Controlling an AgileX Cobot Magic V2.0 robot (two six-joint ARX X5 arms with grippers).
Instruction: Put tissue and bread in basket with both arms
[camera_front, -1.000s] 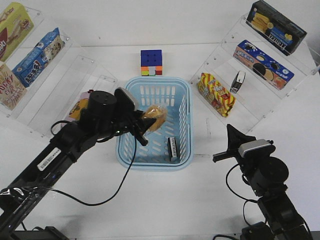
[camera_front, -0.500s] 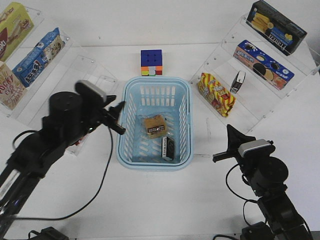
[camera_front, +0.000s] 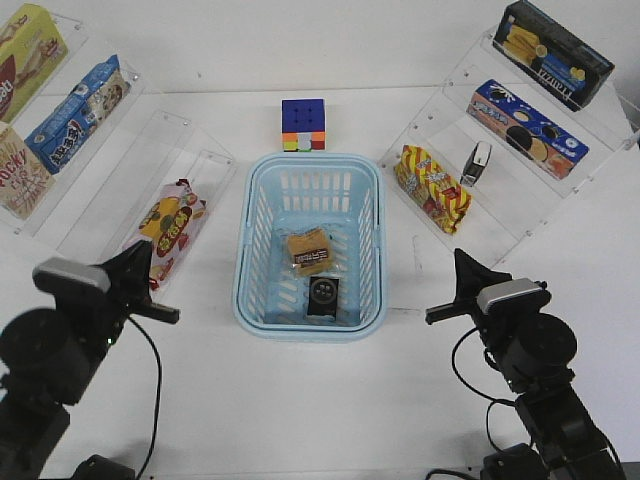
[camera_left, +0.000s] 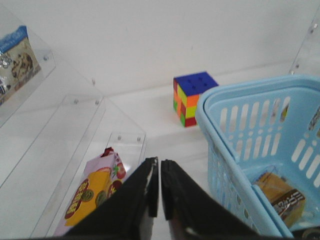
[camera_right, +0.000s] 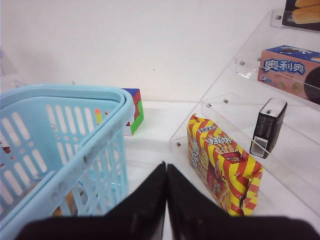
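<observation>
The light-blue basket (camera_front: 314, 160) stands in the middle of the table. The bread (camera_front: 309, 250), golden-tan in clear wrap with a dark label, lies on its floor. The black tissue pack (camera_front: 323, 295) lies flat just in front of the bread, round emblem up. My left gripper (camera_front: 145, 265) is shut and empty, left of the basket and near the front. In the left wrist view its jaws (camera_left: 160, 164) nearly touch; the basket (camera_left: 212, 110) and the bread (camera_left: 280, 194) show beside them. My right gripper (camera_front: 461, 262) is shut and empty, right of the basket, as its wrist view (camera_right: 166, 167) shows.
A colour cube (camera_front: 302, 125) stands behind the basket. Clear tiered shelves stand on both sides. The left one holds a pink-yellow snack pack (camera_front: 170, 228) and boxes. The right one holds a red-and-yellow packet (camera_front: 432, 188), a small black box (camera_front: 478, 162) and a blue cookie box (camera_front: 526, 128).
My left gripper let the bread go over the basket, shut, and drew back to the left front. The bread now lies in the basket. The tissue pack fell flat. The right arm has not moved.
</observation>
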